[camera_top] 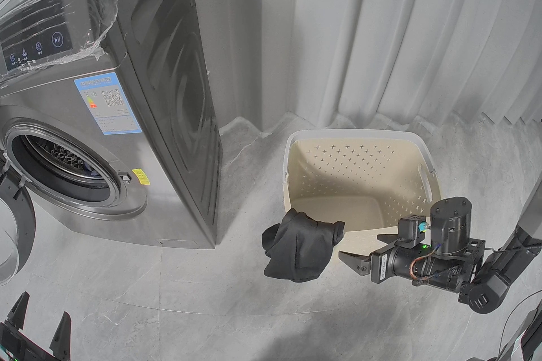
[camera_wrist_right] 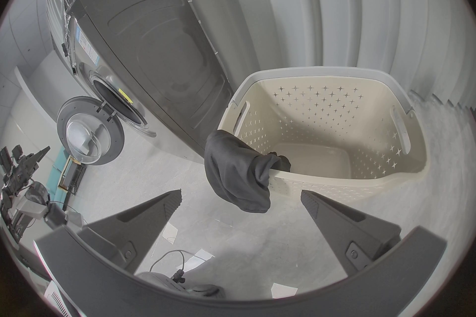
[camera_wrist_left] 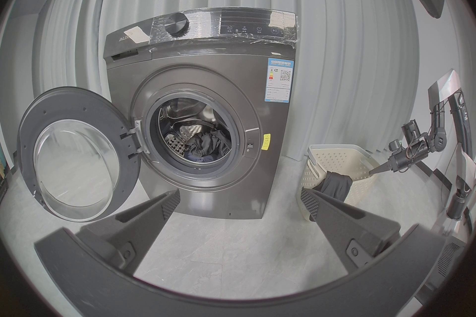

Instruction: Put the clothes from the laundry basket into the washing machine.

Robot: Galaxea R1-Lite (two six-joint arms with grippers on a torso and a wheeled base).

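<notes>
The grey washing machine [camera_top: 113, 114] stands at the left with its round door [camera_top: 14, 227] swung open. Dark clothes [camera_wrist_left: 203, 142] lie inside its drum. To the right of the machine sits the cream laundry basket [camera_top: 361, 176], its floor bare. A dark garment [camera_top: 299, 252] hangs over the basket's front left rim, mostly outside it. My right gripper [camera_top: 364, 249] is open just right of that garment, in front of the basket, holding nothing. My left gripper [camera_top: 42, 314] is open low at the left, facing the machine's opening [camera_wrist_left: 198, 134], well back from it.
White curtains [camera_top: 395, 23] hang behind the machine and the basket. The grey floor [camera_top: 226, 289] between machine and basket is open. Scraps of paper and a cable [camera_wrist_right: 196, 258] lie on the floor under the right arm.
</notes>
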